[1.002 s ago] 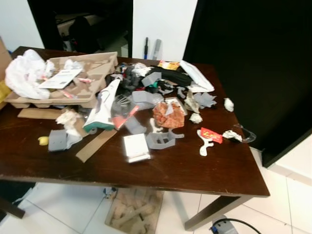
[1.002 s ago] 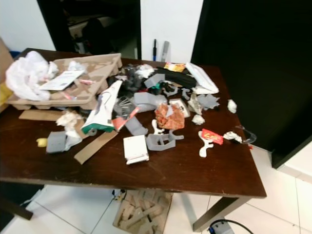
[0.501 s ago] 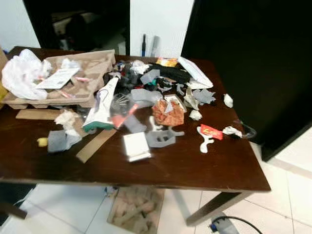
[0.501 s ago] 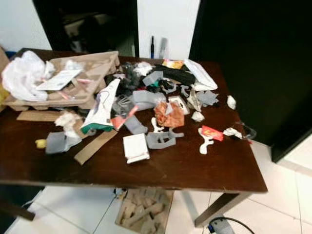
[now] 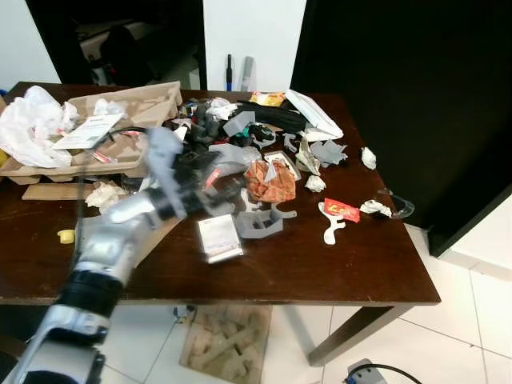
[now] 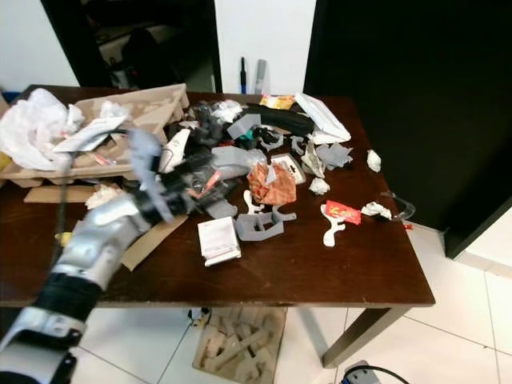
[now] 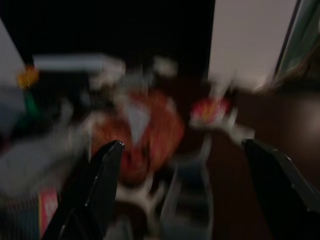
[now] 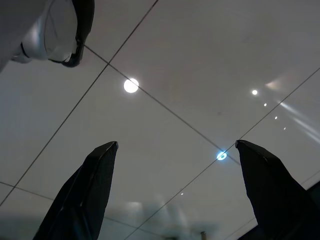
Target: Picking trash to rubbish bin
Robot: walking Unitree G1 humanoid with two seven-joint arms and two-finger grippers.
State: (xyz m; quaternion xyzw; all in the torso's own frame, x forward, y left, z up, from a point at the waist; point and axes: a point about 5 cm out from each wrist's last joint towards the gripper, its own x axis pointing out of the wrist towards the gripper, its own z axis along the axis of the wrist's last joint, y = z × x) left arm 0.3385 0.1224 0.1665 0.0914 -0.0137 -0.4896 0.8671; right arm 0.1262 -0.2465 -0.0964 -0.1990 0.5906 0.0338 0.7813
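Observation:
Trash lies heaped on a dark wooden table (image 5: 320, 272): a crumpled orange wrapper (image 5: 270, 181), a small white box (image 5: 218, 238), a grey plastic piece (image 5: 258, 224), a red wrapper (image 5: 342, 210) and several paper scraps. My left arm reaches in from the lower left, blurred by motion. Its left gripper (image 5: 210, 182) hovers over the pile just left of the orange wrapper. In the left wrist view the left gripper (image 7: 182, 145) is open, holding nothing, with the orange wrapper (image 7: 142, 132) ahead between the fingers. My right gripper (image 8: 176, 145) is open over glossy floor tiles.
A cardboard tray (image 5: 120, 120) and a white plastic bag (image 5: 28, 124) sit at the table's back left. A tall black panel (image 5: 400, 104) stands to the right of the table. A cardboard insert (image 5: 220, 344) lies on the tiled floor under the table.
My left arm has swung up into view and out over the table toward the pile. The camera has shifted a little; the trash lies as before.

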